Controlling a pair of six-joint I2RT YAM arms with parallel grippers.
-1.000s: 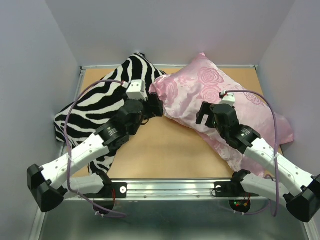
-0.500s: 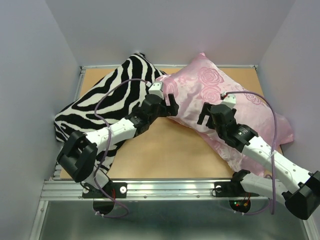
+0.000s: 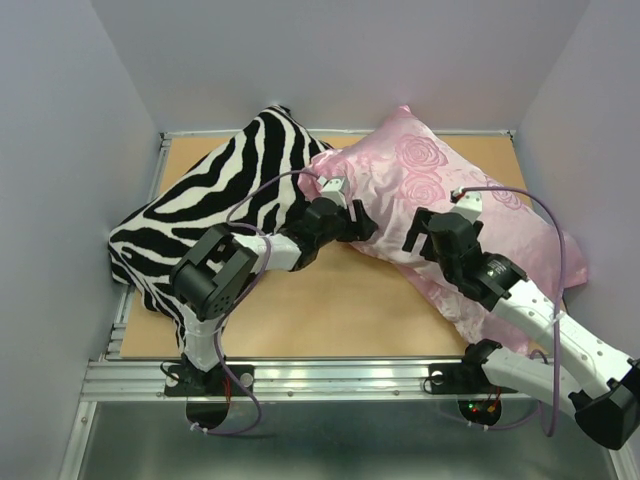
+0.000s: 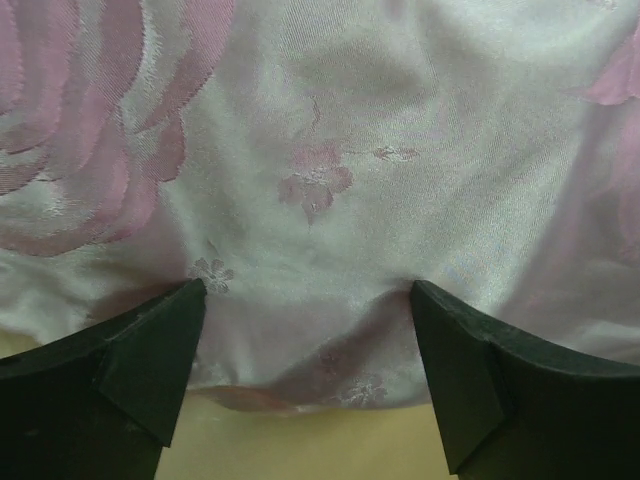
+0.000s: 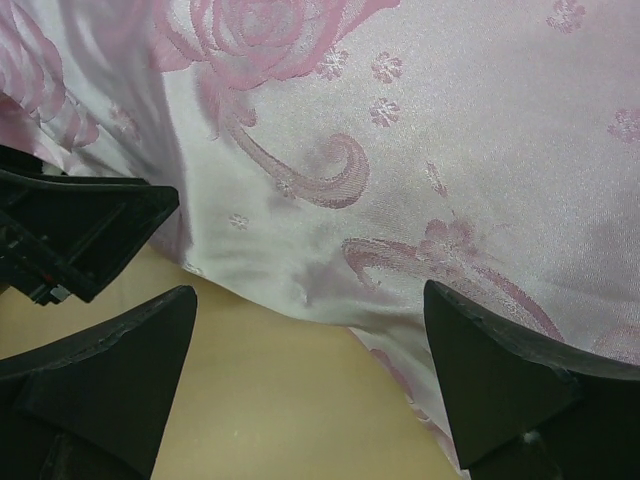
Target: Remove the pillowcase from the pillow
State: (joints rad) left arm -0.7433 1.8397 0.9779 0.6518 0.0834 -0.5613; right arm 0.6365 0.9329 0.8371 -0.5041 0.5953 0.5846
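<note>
- Top view: the shiny pink satin pillowcase [image 3: 440,190] with woven roses, filled plump, lies on the right of the tan wooden counter [image 3: 330,300]. It touches the black-and-white zebra-striped pillow [image 3: 220,200].
- Left wrist: the left jaws are spread wide at the pillowcase's near edge — satin lies between the tips, pinched by neither.
- Right wrist: the right jaws are spread too, over the satin edge and bare counter.

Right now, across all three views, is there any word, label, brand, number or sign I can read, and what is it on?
None: no text can be read in any view.
The pink pillowcase has only woven roses and small flowers.
The zebra pillow has only stripes.
Nothing else in view carries writing.
</note>
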